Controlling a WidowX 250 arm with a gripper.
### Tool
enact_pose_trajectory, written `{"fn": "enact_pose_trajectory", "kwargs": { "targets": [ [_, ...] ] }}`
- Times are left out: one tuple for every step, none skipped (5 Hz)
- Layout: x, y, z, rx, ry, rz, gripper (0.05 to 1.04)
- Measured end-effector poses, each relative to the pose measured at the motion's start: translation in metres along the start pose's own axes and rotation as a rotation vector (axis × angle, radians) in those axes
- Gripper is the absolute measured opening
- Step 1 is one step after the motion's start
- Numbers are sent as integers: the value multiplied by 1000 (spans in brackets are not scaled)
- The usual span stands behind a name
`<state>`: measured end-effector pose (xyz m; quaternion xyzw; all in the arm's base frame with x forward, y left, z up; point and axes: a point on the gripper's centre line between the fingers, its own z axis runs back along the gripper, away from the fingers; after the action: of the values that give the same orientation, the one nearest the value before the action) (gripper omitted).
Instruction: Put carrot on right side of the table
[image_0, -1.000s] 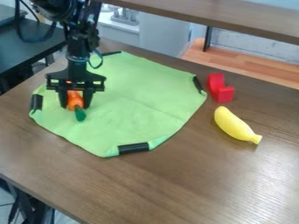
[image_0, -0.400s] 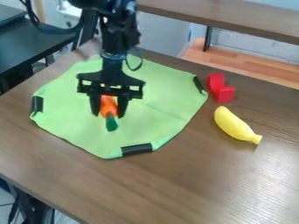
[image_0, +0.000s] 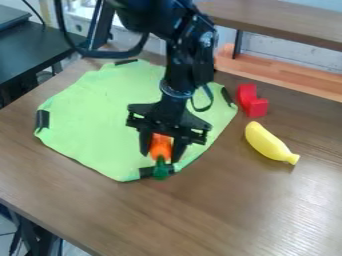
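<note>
Orange carrot (image_0: 160, 147) sits between the gripper's (image_0: 160, 149) fingers.

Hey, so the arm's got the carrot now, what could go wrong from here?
The carrot, green end downward in the gripper, might slip out. If carried low, that end could drag on the green cloth. Toward the picture's right, the banana lies on the table and might get bumped.
</note>
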<state>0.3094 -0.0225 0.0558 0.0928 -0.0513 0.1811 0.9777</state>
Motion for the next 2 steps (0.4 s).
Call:
{"fn": "enact_pose_trajectory", "kwargs": {
  "targets": [
    [-15,-29,-1,16,-25,-50,566],
    [-26,-54,-6,30,-28,-81,566]
  ]
}}
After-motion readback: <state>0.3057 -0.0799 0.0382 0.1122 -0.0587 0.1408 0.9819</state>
